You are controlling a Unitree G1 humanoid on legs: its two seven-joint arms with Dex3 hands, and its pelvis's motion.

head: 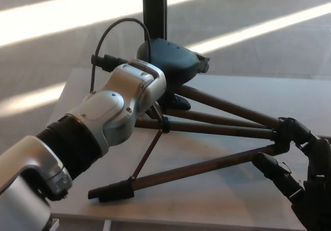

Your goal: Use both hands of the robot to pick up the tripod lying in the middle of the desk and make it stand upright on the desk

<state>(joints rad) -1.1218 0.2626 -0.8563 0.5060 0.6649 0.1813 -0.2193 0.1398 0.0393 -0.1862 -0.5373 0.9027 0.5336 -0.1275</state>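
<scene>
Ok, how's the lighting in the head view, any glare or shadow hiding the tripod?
Head view: bright sun stripes cross the floor behind, nearly blown out. The desk is evenly lit, no glare. The tripod reads sharp and casts soft shadows. The left hand is dark, its detail lost, and the forearm hides the tripod's far end.

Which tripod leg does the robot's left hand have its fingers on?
The farthest leg, the top one in the picture. The left hand sits on its end; the two nearer legs lie untouched there.
</scene>
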